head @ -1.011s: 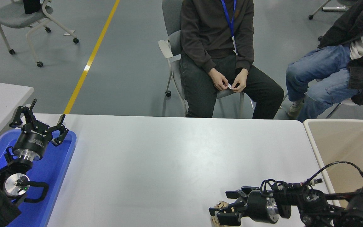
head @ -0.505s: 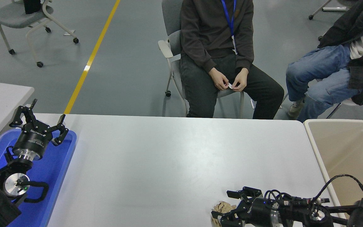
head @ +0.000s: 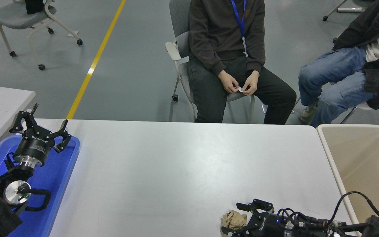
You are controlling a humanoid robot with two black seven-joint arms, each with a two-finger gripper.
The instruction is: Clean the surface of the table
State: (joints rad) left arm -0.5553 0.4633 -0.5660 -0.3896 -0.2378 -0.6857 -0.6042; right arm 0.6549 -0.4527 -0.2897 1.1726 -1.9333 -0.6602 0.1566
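At the near right edge of the table surface (head: 183,164), the right gripper (head: 242,219) lies low with fingers spread around a crumpled brown paper wad (head: 233,220), likely to grasp it. Far left, the left gripper (head: 41,126) sits parked, fingers open.

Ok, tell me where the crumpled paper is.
Head view: the crumpled brown paper lies on the table surface near its front edge, just left of the open right gripper.
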